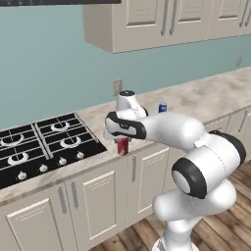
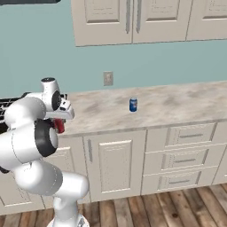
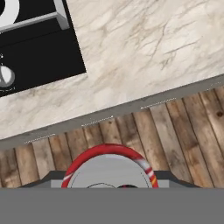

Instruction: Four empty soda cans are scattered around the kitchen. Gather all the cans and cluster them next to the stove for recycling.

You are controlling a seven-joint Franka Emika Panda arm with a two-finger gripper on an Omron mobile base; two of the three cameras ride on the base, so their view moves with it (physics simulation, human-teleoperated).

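Note:
My gripper (image 1: pixel 119 138) is shut on a red soda can (image 1: pixel 123 146), held upright just right of the stove (image 1: pixel 44 144) at the counter's front edge. From the right, the red can (image 2: pixel 59 125) peeks out beside my arm. Looking down from the hand, the can's silver top and red rim (image 3: pixel 109 168) sit between the dark fingers, with the counter edge and the wood floor beyond them. The stove's black corner (image 3: pixel 39 48) and one knob lie at the upper left. A blue soda can (image 1: pixel 162 107) (image 2: pixel 133 104) stands upright on the counter further right.
The pale marble counter (image 2: pixel 177 104) runs right from the stove, with beige cabinets and drawers below and wall cabinets (image 1: pixel 147 22) above. A wall outlet (image 2: pixel 108 78) sits behind the counter. Brown plank floor (image 3: pixel 175 127) lies in front.

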